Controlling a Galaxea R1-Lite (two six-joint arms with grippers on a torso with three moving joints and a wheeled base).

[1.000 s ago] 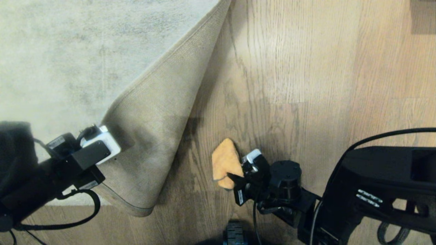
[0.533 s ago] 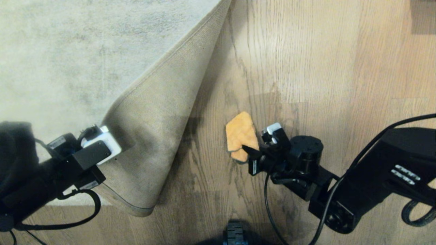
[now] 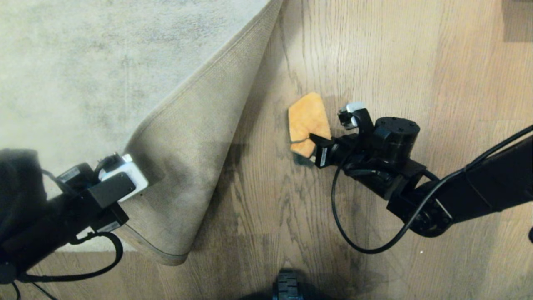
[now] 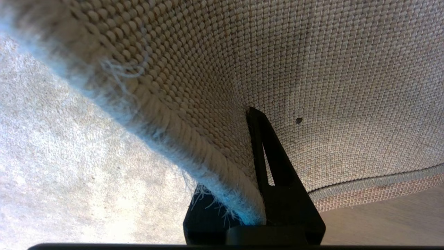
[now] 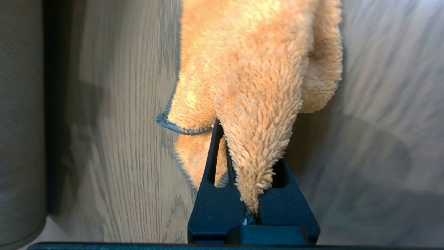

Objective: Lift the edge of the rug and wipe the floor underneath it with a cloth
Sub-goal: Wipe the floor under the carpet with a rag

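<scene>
The pale grey rug (image 3: 83, 62) has its corner folded back, tan woven backing up. My left gripper (image 3: 141, 181) is shut on the rug edge (image 3: 187, 166) and holds it off the floor (image 3: 395, 83). The left wrist view shows one black finger (image 4: 267, 156) pressed against the backing (image 4: 329, 86), the fringed border (image 4: 194, 156) in the grip and the other finger hidden beneath it. My right gripper (image 3: 315, 143) is shut on the orange fuzzy cloth (image 3: 306, 118), which lies on the bare planks just right of the raised flap. Its dark-edged fold (image 5: 180, 126) trails beside the right gripper (image 5: 246, 163).
The right arm's black cable (image 3: 345, 225) loops over the planks near me. A black part of my base (image 3: 286, 287) shows at the bottom edge. A darker square patch (image 3: 518, 21) sits at the far right corner. Open wood floor stretches to the right.
My right gripper has slid the cloth over the floor away from me and a little to the right, along the lifted flap. The left gripper and the rug have kept still.
</scene>
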